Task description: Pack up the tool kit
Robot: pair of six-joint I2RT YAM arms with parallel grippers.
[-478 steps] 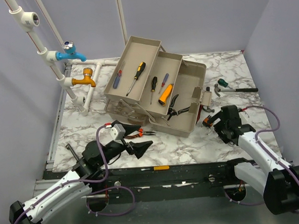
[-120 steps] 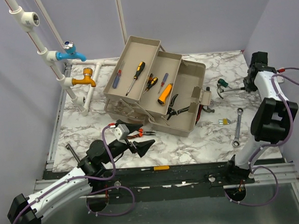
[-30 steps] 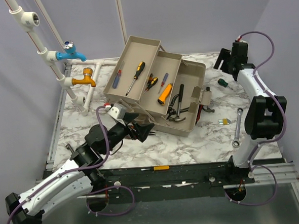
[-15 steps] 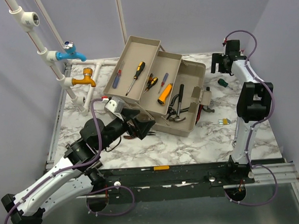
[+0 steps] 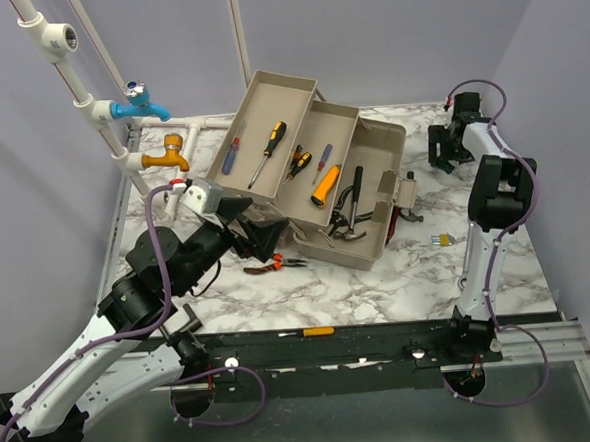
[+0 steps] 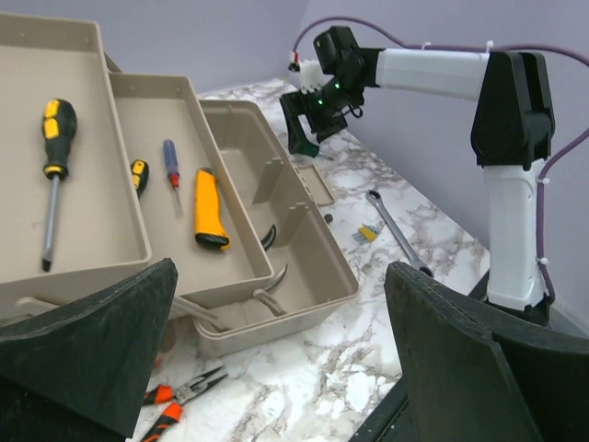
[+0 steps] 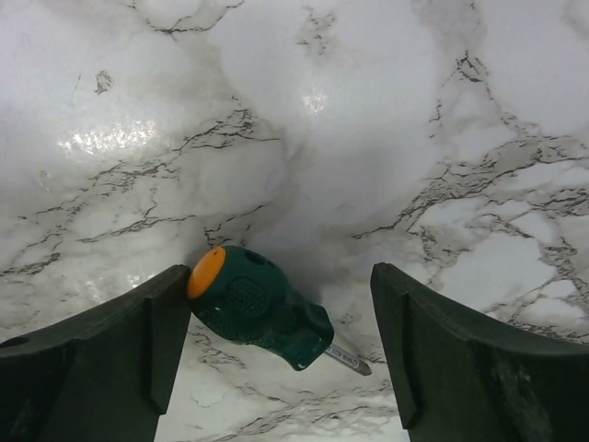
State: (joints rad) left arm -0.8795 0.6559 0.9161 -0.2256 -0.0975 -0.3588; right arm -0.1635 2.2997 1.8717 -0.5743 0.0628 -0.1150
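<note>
pliers [image 6: 189, 391]: handles partly behind left fingers [image 6: 83, 350] | toolbox [image 6: 276, 318]: cut by left edge

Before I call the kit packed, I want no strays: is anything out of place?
Yes: pliers, a wrench, hex keys and a green screwdriver lie on the table, outside the toolbox.

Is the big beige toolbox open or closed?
Open. The big beige plastic toolbox is folded out wide, with the black-and-yellow screwdriver lying uncovered inside.
</note>
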